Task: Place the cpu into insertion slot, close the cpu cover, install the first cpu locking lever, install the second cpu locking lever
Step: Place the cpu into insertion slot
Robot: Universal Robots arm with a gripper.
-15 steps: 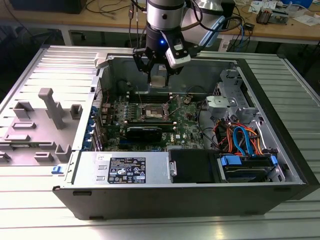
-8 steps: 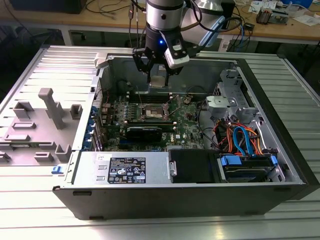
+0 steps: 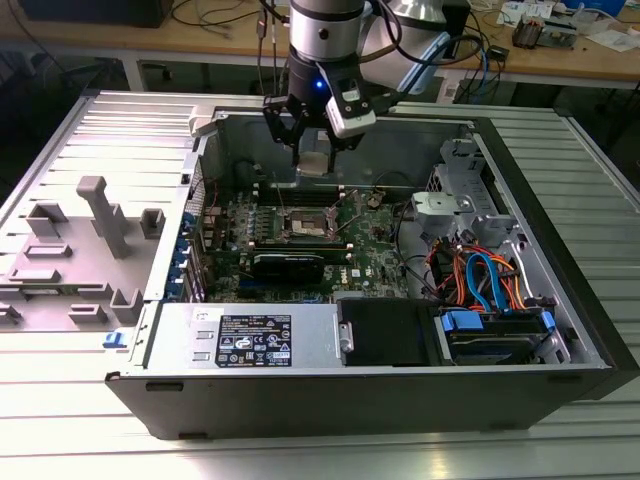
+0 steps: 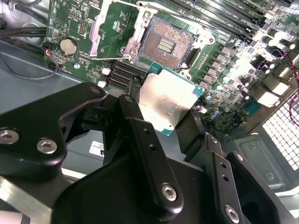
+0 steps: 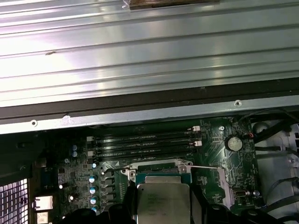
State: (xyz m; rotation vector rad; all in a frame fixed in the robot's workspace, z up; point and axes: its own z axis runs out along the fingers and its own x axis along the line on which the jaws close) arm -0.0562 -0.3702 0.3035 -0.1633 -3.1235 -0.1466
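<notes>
Over the green circuit board point(image 3: 375, 240), toward the back wall of the open computer case point(image 3: 300, 400), my hand point(image 4: 164, 114) hangs with its fingers point(image 4: 140, 135) pinching the cpu point(image 4: 170, 93) by two opposite edges, its pale metal face turned toward the second wrist camera. In the exterior view the chip sits clear of the board, above the insertion slot point(image 4: 163, 44) and not touching it.

The slot lies bare, its contact field showing in the second wrist view. The cpu cover point(image 4: 117, 28) stands swung up at one side of the slot, with green board visible through its cut-out. A thin wire lever point(image 5: 205, 166) juts from the socket frame and looks unlatched to me.

I judge that none of the four steps is finished. The chip is gripped and roughly over its seat, so the first step is under way. Seating it, closing the cover and fastening both levers are all left to do.
</notes>
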